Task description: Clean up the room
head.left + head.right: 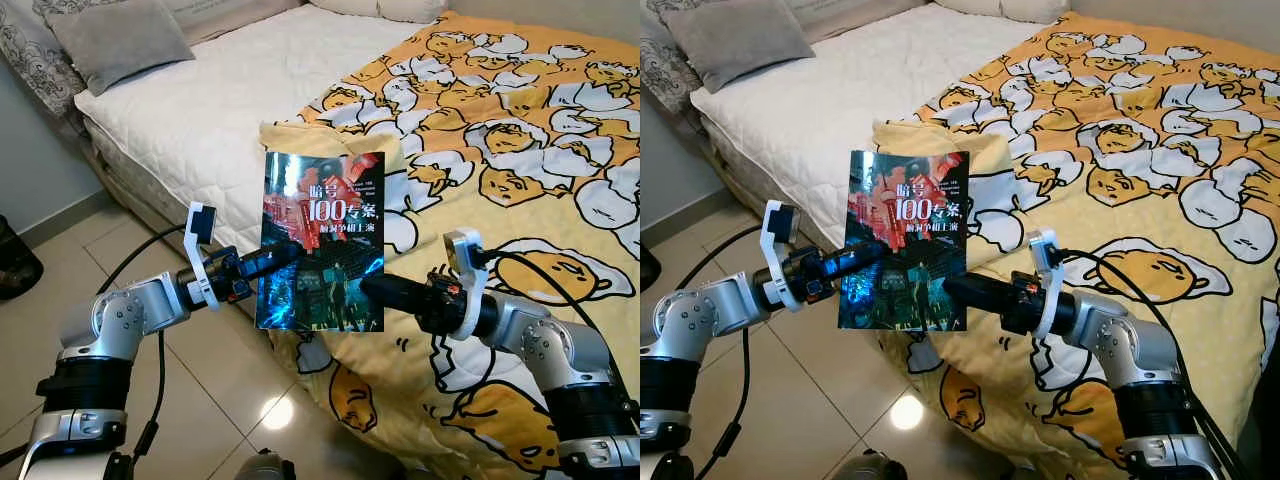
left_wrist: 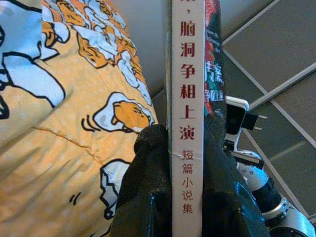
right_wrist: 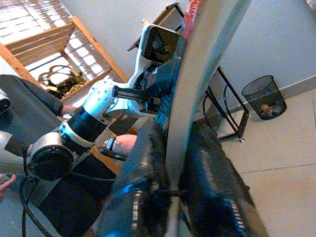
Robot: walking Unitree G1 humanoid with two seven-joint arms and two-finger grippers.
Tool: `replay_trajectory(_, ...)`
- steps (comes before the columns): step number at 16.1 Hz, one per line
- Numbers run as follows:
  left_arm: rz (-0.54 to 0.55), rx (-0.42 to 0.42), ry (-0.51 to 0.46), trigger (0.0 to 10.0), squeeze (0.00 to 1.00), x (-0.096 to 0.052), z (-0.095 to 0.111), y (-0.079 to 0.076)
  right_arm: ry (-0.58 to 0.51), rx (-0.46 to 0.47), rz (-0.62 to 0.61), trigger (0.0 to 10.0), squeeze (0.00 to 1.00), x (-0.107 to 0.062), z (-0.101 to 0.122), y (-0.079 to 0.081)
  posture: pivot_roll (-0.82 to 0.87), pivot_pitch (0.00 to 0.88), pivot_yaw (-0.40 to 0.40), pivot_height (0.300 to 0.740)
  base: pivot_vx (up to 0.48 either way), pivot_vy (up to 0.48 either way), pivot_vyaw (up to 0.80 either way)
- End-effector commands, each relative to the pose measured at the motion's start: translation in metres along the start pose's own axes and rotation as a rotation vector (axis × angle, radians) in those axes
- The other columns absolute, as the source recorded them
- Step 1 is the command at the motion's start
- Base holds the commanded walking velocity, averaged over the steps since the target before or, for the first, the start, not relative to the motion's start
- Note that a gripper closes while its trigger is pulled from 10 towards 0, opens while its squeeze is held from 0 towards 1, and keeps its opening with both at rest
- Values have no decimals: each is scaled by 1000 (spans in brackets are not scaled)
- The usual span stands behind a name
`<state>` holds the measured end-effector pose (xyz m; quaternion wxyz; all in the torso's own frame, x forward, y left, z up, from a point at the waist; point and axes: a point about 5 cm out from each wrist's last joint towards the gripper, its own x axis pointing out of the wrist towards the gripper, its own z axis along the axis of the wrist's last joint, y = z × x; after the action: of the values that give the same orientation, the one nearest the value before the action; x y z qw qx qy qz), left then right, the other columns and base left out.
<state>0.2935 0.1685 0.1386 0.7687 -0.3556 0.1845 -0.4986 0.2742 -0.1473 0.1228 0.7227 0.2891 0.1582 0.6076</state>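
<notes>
The robot has a paperback book (image 1: pixel 322 242) up in the air in front of it, cover facing its head, held upright between both arms just off the edge of the bed. The left gripper (image 1: pixel 270 262) pinches the book at its spine edge; in the left wrist view the two black fingers (image 2: pixel 148 192) sit pressed on either side of the white spine with its printed characters. The right gripper (image 1: pixel 375 290) has the opposite edge low down, and its wrist view shows its fingers (image 3: pixel 140 187) closed tight across the thin page edge. So both jaws are clamped on the same book, neither one loose. Behind it lies the yellow duvet (image 1: pixel 520 150) printed with cartoon eggs, rumpled and hanging over the bedside toward the tiled floor (image 1: pixel 200 400), with the bare white mattress (image 1: pixel 230 90) and a grey pillow (image 1: pixel 120 35) further up. As I read it, the tidying is somewhere in the middle: the book is picked up but has not been put anywhere, and it looks like a handover or a regrip between the two arms. What is left, by my guess, is carrying it to a shelf or table, and the duvet could do with straightening. A wire wastebasket (image 3: pixel 264 96) stands by the wall in the right wrist view.
</notes>
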Motion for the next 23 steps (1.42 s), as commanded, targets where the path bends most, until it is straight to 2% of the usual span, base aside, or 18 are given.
replay_trajectory(1,9,37,1,0,0,0,3,-3,6,-36,23,10000,1000,8,11,2,-62,0,78,740,0,0,0)
replay_trajectory(4,9,96,-16,0,0,-1,14,-9,-46,-37,-16,10000,1000,8,15,-2,-56,0,78,740,0,0,0)
replay_trajectory(7,3,149,-24,0,0,5,13,-18,-127,-67,-128,10000,1000,-3,13,-7,-46,0,62,740,0,0,0)
replay_trajectory(8,40,197,-38,0,0,5,15,-18,-234,-108,-284,10000,1000,-14,21,-18,-41,0,46,740,0,0,0)
replay_trajectory(9,174,323,-103,0,0,3,27,-11,-406,-175,-581,10000,1000,-35,34,-33,-43,0,44,740,0,0,0)
replay_trajectory(10,237,360,-131,0,0,1,33,-8,-429,-184,-624,10000,1000,-38,36,-33,-43,0,44,740,0,0,0)
replay_trajectory(11,332,412,-164,0,0,-3,41,-4,-453,-175,-670,10000,153,-40,36,-32,-47,0,46,740,0,0,0)
replay_trajectory(12,398,439,-173,4039,0,-5,46,-2,-460,-164,-678,10000,0,-39,35,-29,-51,0,49,740,0,0,0)
replay_trajectory(13,490,472,-226,10000,0,-9,57,-3,-473,-175,-739,10000,0,-34,31,-26,-55,0,55,740,0,0,0)
replay_trajectory(16,613,581,-249,10000,0,-5,61,-6,-484,-225,-812,10000,0,-22,27,-25,-63,0,67,740,0,0,0)
replay_trajectory(17,653,607,-209,10000,0,1,55,-5,-477,-238,-835,10000,0,-14,25,-22,-60,0,66,740,0,0,0)
replay_trajectory(19,782,568,-70,10000,0,7,39,2,-455,-235,-829,10000,0,-3,21,-16,-60,0,65,740,0,0,0)
replay_trajectory(20,804,619,-77,10000,0,11,37,2,-442,-248,-836,10000,0,0,17,-14,-58,0,63,740,0,0,0)
replay_trajectory(21,767,687,-156,10000,0,18,37,-3,-444,-265,-860,10000,0,3,14,-12,-57,0,61,740,0,0,0)
replay_trajectory(23,744,767,-216,10000,0,23,33,-10,-427,-302,-900,10000,0,5,10,-9,-59,0,61,740,0,0,0)
